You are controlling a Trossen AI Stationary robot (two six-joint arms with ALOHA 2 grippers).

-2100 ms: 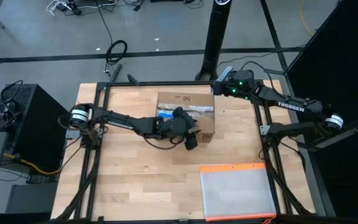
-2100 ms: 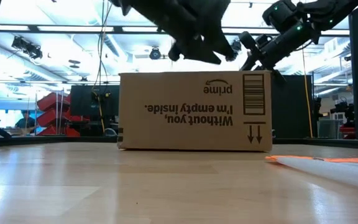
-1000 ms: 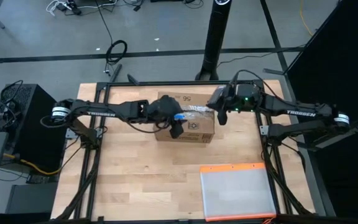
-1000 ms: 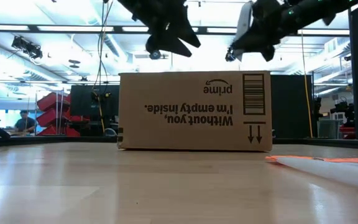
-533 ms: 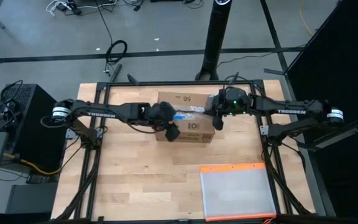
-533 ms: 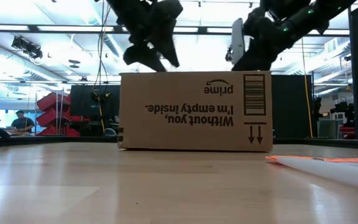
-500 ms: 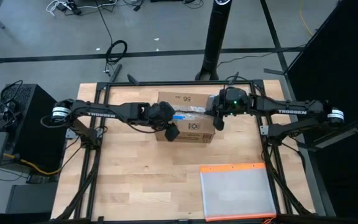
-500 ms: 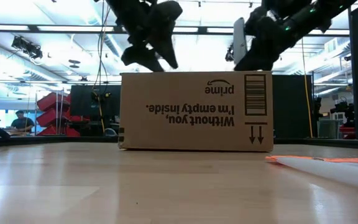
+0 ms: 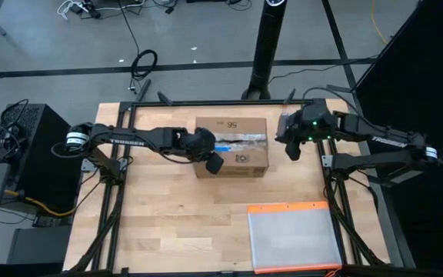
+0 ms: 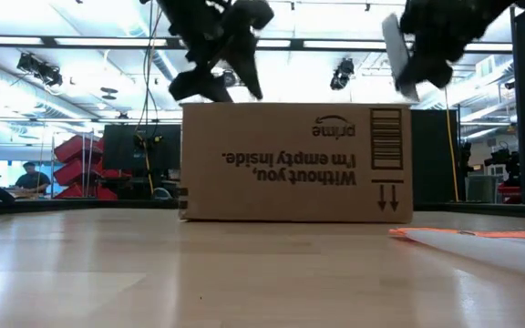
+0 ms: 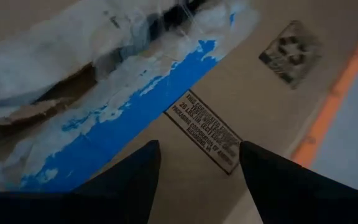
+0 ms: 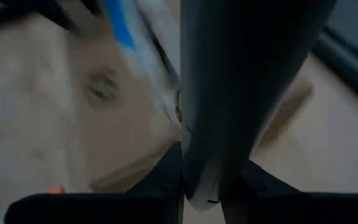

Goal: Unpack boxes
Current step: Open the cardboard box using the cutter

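The cardboard box sits on the wooden table near the middle of the far edge, a little toward the right side, its long sides running parallel to that edge. Its top flaps lie shut, with a strip of clear tape and a torn blue-and-white label along the centre seam; the number 56 is printed near its far edge. In the low view the near wall reads upside down. The left gripper hangs over the box's left near corner, its fingers parted with nothing between them, poised just above the top panel beside the label. The right gripper is off the box, just beyond its right edge and above the table, with its fingers drawn together and holding a thin grey tool. A narrow strip of bare wood separates the box from the far edge and from the right rail. The left half and the near middle of the table lie open. A flat clear pouch with an orange edge fills the near right corner, well apart from the box.
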